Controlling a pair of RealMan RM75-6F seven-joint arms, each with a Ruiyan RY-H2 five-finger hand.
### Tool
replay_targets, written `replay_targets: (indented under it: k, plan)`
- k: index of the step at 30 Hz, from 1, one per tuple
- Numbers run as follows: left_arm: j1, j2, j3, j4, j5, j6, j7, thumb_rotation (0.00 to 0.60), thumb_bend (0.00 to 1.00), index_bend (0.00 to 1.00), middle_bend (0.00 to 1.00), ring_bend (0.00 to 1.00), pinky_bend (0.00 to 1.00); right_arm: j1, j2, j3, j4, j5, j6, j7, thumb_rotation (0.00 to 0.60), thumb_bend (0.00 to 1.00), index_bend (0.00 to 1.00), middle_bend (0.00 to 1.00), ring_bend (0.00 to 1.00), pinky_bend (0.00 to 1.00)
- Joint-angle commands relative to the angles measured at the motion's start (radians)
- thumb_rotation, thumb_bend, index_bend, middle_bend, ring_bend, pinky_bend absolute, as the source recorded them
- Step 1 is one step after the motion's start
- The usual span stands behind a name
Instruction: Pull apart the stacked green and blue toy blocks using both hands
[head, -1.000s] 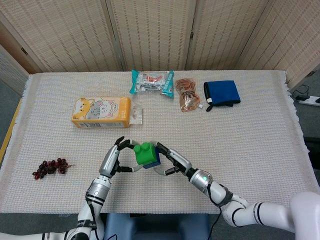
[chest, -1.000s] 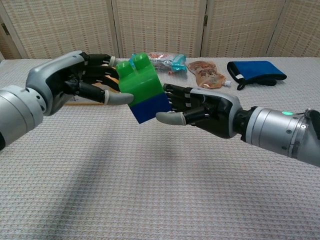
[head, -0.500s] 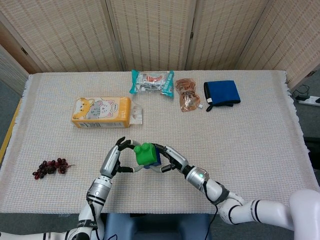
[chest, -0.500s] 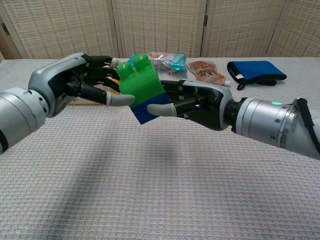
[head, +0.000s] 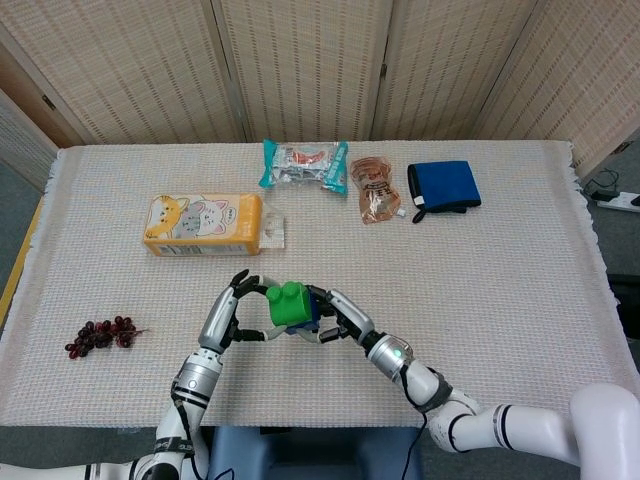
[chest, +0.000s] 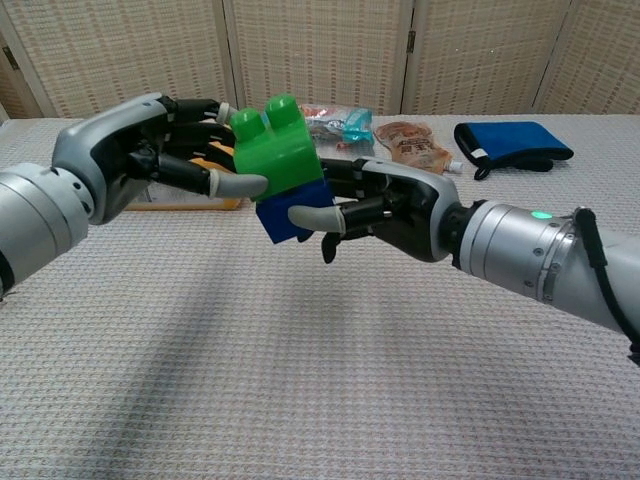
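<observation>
The green block (chest: 277, 155) sits stacked on the blue block (chest: 291, 214), and both are held in the air above the table, tilted a little. My left hand (chest: 150, 160) grips the green block from the left, its thumb on the near face. My right hand (chest: 385, 205) grips the blue block from the right, thumb curled over its front. In the head view the green block (head: 291, 305) lies between the left hand (head: 228, 315) and the right hand (head: 340, 318), and the blue block (head: 310, 322) is mostly hidden.
An orange cat-print box (head: 203, 224) lies at the back left, with dark grapes (head: 100, 335) near the left front. A teal snack packet (head: 305, 165), a brown pouch (head: 375, 188) and a blue cloth case (head: 443, 187) line the far side.
My right hand has moved left and closed its thumb and fingers around the blue block. The stack has risen slightly and stands more upright between both hands.
</observation>
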Motion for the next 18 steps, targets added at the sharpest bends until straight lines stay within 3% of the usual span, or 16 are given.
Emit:
replay_targets:
  k: [1, 13, 18]
  plan:
    - [-0.001, 0.003, -0.008, -0.005, 0.006, 0.001, -0.013, 0.6, 0.38, 0.65, 0.9, 0.38, 0.0, -0.005, -0.012, 0.0, 0.012, 0.014, -0.005, -0.02, 0.6, 0.41, 0.68, 0.51, 0.49, 0.6]
    - [-0.009, 0.006, -0.046, -0.016, 0.034, 0.023, -0.056, 0.6, 0.39, 0.65, 0.9, 0.38, 0.0, -0.018, -0.034, -0.002, 0.055, 0.013, -0.017, -0.04, 0.6, 0.41, 0.69, 0.52, 0.49, 0.6]
    - [0.008, 0.022, -0.017, 0.031, 0.059, 0.032, -0.067, 0.6, 0.38, 0.65, 0.9, 0.38, 0.0, -0.035, 0.019, -0.022, 0.034, -0.037, 0.031, -0.145, 0.6, 0.41, 0.69, 0.52, 0.49, 0.6]
